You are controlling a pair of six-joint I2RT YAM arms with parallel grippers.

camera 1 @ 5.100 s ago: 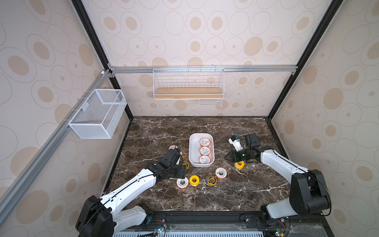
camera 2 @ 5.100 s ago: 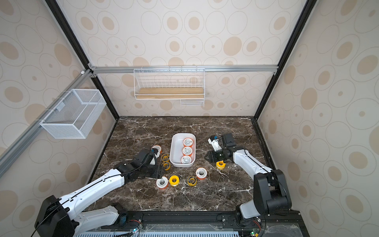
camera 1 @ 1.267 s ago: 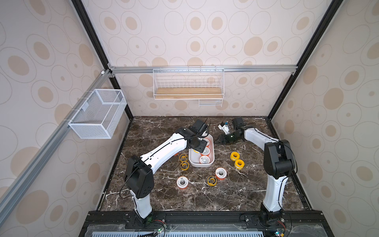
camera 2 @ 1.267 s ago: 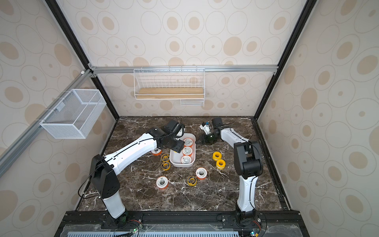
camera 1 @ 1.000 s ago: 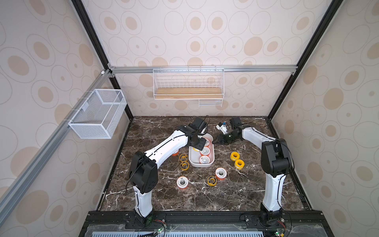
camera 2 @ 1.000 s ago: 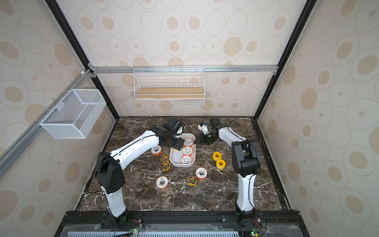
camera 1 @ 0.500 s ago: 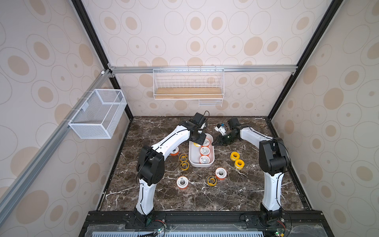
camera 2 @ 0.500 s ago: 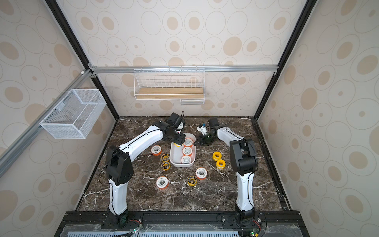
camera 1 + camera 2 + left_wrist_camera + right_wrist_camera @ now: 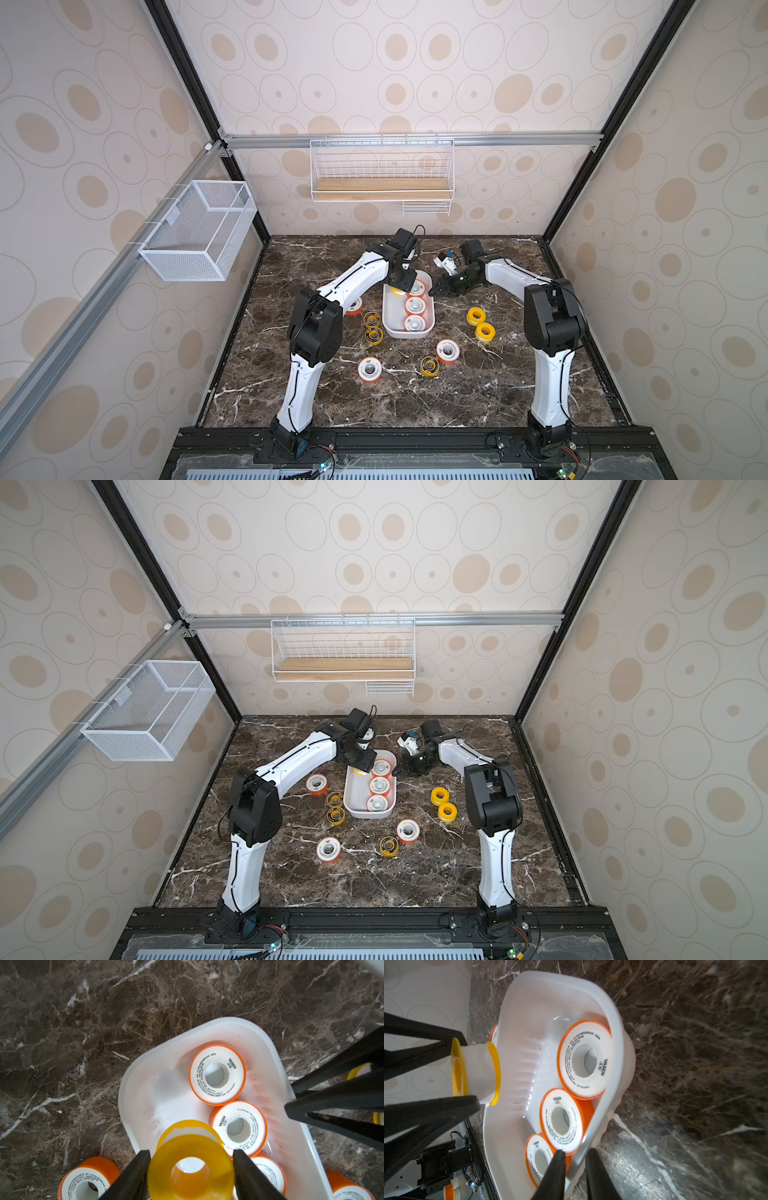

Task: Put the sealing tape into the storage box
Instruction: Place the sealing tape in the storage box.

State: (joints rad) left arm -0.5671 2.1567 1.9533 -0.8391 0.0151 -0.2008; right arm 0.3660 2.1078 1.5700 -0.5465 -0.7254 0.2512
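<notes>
The white storage box [image 9: 390,328] stands mid-table with three orange sealing tape spools [image 9: 415,305] lying flat in it. My left gripper [image 9: 191,1153] is shut on a plain yellow spool [image 9: 190,1165], holding it just above the box's far end, beside the orange spools [image 9: 217,1074]. My right gripper [image 9: 575,1151] is shut on the box's right rim [image 9: 616,1043], one finger inside the wall and one outside. In both top views the two grippers [image 9: 363,769] [image 9: 395,774] meet at the far end of the box [image 9: 351,804].
Loose spools lie round the box: orange ones [image 9: 355,306] [image 9: 370,369] [image 9: 448,351], dark-ringed yellow ones [image 9: 372,327] [image 9: 429,365], and two plain yellow ones [image 9: 480,324]. A mesh basket [image 9: 195,230] and a wire shelf [image 9: 381,174] hang on the walls.
My left gripper has carried the yellow spool back over the box's far end. My right gripper has closed on the box's right rim.
</notes>
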